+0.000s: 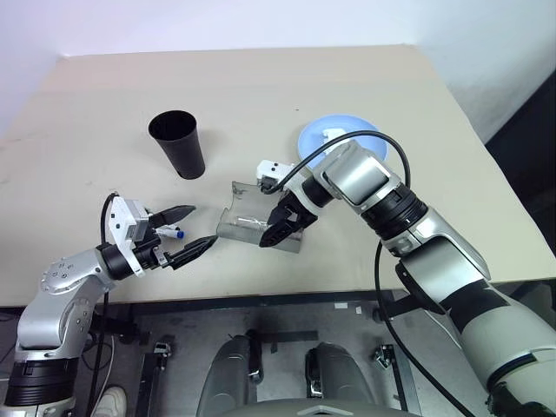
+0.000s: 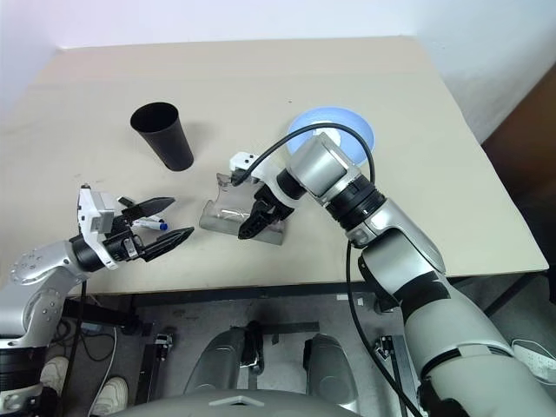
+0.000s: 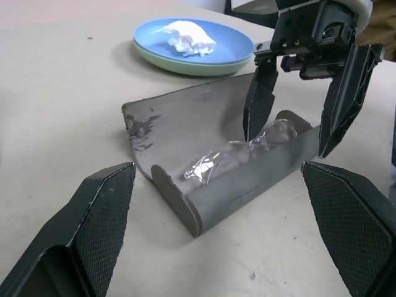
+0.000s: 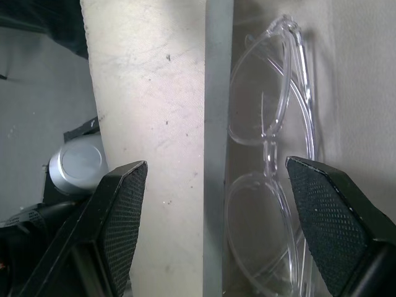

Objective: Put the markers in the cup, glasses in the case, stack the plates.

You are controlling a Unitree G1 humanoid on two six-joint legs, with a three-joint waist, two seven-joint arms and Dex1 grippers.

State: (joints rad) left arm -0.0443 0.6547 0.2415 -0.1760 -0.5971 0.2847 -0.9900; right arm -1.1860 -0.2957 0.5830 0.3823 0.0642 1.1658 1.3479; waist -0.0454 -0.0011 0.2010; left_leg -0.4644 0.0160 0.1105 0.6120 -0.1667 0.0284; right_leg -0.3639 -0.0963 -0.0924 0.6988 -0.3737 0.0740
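Nearest us on the left, our left gripper (image 1: 188,228) hovers level over the near edge of the table (image 1: 87,156), its two black fingers spread wide and holding nothing. It points right, toward the case, so it looks ready to steady or shut the lid. A marker (image 1: 173,233) with a blue tip lies on the table just behind those fingers; we cannot make out the second marker.

At the centre, the grey case (image 3: 204,154) lies open like a trough, its lid leaning back toward the far side. The clear glasses (image 4: 269,161) rest inside the trough, along the near wall. Our right gripper (image 3: 296,105) points steeply down over them with its fingers spread either side of the case wall, pinching nothing, so we judge the glasses are already set down and only the closing remains.

Farther back on the left, the black cup (image 1: 178,143) stands upright, well apart from the marker.

Farthest, on the right, the blue plate (image 3: 154,34) sits stacked on the green plate (image 3: 185,67), with a crumpled white tissue (image 3: 184,37) on top.
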